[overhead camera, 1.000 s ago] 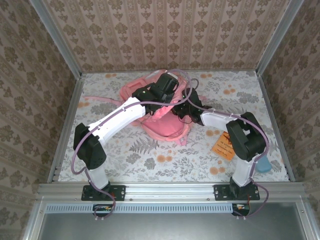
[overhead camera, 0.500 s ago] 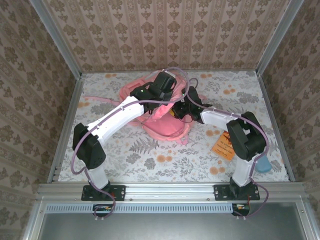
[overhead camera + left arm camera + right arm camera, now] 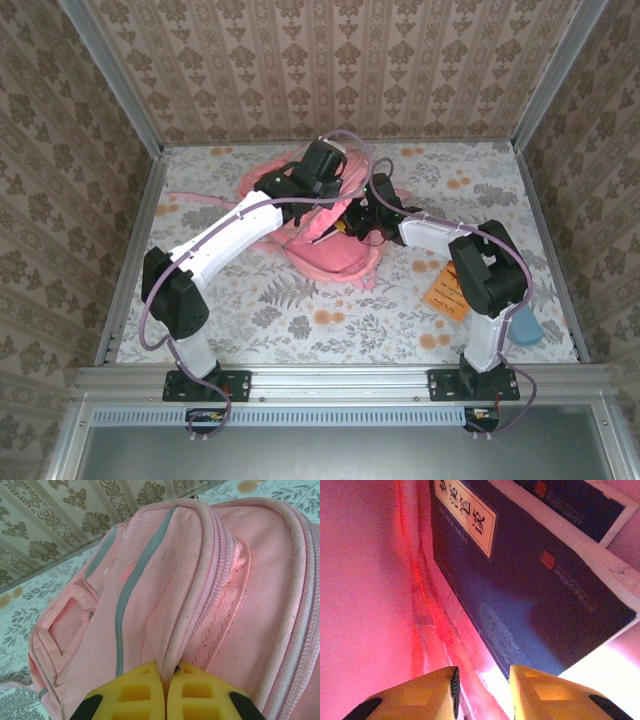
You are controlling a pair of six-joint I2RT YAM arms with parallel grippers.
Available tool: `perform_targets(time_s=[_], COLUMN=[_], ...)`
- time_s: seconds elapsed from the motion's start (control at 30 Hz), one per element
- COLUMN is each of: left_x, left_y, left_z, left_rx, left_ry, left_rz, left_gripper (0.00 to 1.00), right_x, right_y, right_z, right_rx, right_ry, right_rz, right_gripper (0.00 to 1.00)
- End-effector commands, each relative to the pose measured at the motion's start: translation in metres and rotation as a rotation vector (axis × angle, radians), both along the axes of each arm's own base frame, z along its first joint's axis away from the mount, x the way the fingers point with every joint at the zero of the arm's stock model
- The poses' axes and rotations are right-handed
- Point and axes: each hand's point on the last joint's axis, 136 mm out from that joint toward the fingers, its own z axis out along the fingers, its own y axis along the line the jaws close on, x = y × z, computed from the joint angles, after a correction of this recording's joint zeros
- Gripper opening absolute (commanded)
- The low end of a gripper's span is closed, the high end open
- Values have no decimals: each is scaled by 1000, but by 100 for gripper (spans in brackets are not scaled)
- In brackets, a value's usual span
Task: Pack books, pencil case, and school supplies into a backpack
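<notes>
Toward the far middle of the floral table (image 3: 280, 310) we see the pink backpack (image 3: 330, 258), lying with both arms bent over it. One pink strap (image 3: 190, 197) trails off to the left across the table.

From the top view, the white left arm (image 3: 240, 225) reaches in from the near left and ends above the bag's upper part. The right arm (image 3: 430, 235) comes in from the near right and meets the bag's right side.

On the left wrist view, the left gripper (image 3: 166, 670) has its two yellow fingers pressed together on a raised fold of the backpack's fabric, pinching it. Beyond them we see the bag's outer face, with a grey reflective stripe (image 3: 125, 595) running up it and zipped seams to the right.

On the right wrist view, we look inside the bag, where pink lining glows on the left. A navy book (image 3: 520, 595) lies there, with a cream label (image 3: 465, 510) of dark characters near its upper end. A second navy book (image 3: 580, 500) sits past a pale edge at the upper right. The right gripper (image 3: 482, 690) has its yellow fingers apart with nothing between them, just short of the nearer book's lower end; we cannot tell whether it touches.

Out on the table, an orange-brown book (image 3: 445, 290) lies beside the right arm, well apart from the bag. A pale blue object (image 3: 525, 328) lies near the right edge.
</notes>
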Motion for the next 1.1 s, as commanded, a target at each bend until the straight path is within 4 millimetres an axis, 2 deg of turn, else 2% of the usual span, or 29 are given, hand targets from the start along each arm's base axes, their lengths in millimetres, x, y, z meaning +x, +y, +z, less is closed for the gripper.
perform_targets(time_s=[0.0, 0.07, 0.13, 0.27, 0.37, 0.5, 0.77, 0.9, 1.07], left_x=[6, 6, 7, 7, 6, 5, 6, 6, 9], left_y=[6, 5, 4, 4, 5, 5, 3, 3, 6], left_z=[61, 59, 57, 58, 58, 57, 55, 52, 40], left_rx=[-164, -164, -166, -172, -174, -178, -182, -182, -169], left_ry=[-128, -122, -119, -120, -117, -114, -106, -97, -75], left_rz=[44, 42, 41, 42, 44, 41, 33, 33, 46], left_gripper=[1, 2, 2, 2, 2, 2, 1, 1, 1], right_x=[-14, -25, -31, -31, -25, -13, 8, 12, -2], right_y=[-10, -18, -19, -16, -10, -6, 2, 8, 4], right_z=[-3, -11, -17, -33, -39, -38, -40, -37, -16], right_rx=[-59, -105, -120, -125, -113, -112, -133, -127, -109], right_ry=[55, 101, 112, 152, 161, 134, 99, 75, 34], right_rz=[11, -2, -9, -7, -2, -10, 3, 32, 67], right_gripper=[40, 47, 48, 48, 43, 31, 17, 17, 28])
